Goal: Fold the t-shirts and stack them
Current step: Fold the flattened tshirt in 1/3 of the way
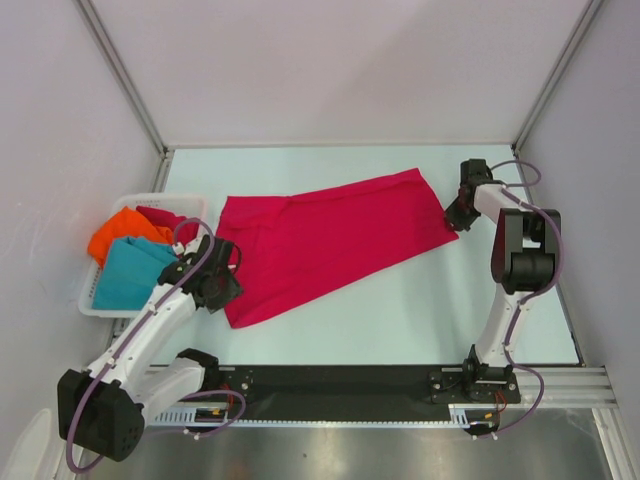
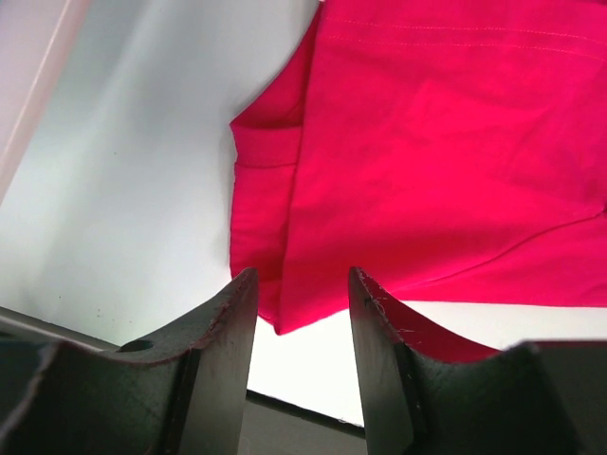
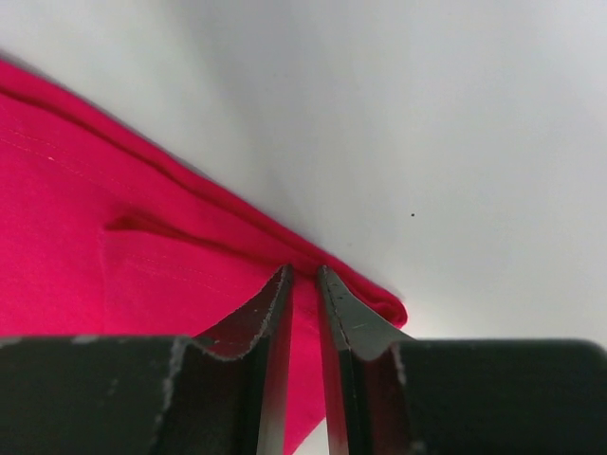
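The crimson t-shirt [image 1: 320, 245] was limp, light (sure to sag): right claw [image 3: 303, 273] was at one corner; left claw [image 2: 302, 275], spread, should take the corner just ahead.

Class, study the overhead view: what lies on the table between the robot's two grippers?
The crimson t-shirt, spread out, spans the stretch from the left gripper to the right gripper, which is at its edge. The top view shows it.
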Motion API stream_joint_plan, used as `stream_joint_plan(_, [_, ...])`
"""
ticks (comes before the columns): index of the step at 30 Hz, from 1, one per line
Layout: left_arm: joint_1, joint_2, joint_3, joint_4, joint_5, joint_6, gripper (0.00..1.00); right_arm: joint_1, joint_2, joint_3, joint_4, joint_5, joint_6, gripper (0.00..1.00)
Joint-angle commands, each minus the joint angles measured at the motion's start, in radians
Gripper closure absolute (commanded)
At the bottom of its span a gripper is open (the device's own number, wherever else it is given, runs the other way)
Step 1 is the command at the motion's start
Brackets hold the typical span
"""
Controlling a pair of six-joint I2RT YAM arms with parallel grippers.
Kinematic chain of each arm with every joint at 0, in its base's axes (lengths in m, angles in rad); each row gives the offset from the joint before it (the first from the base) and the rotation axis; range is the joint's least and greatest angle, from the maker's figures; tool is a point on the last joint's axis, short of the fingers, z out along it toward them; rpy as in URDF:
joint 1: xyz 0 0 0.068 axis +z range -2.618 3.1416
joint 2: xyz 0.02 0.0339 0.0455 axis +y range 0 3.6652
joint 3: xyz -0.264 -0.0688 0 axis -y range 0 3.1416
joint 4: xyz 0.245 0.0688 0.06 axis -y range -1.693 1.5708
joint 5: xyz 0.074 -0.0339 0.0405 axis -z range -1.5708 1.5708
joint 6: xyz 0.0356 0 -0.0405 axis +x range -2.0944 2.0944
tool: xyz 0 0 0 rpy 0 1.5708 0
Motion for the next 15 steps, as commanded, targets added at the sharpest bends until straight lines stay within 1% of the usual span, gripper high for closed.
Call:
stream_joint_plan(1, [-0.005, 0.002, 0.048, 0.027, 0.017, 0.032, 0.52, -0.018, -0.014, -0.075, 0.0, 0.04, 0.033, 0.79])
stream_joint_plan(7, [-0.005, -0.005, 0.053, 0.041, 0.042, 0.044, 0.52, -0.047, -0.048, -0.144, -0.028, 0.131, 0.079, 0.81])
stream_joint_plan(12, [-0.005, -0.014, 0.044, 0.053, 0.06, 0.053, 0.52, -0.084, -0.14, -0.235, -0.031, 0.207, 0.127, 0.81])
stream_joint_plan(15, [-0.003, -0.015, 0.038, 0.061, 0.071, 0.058, 0.52, -0.113, -0.181, -0.273, -0.034, 0.22, 0.145, 0.81])
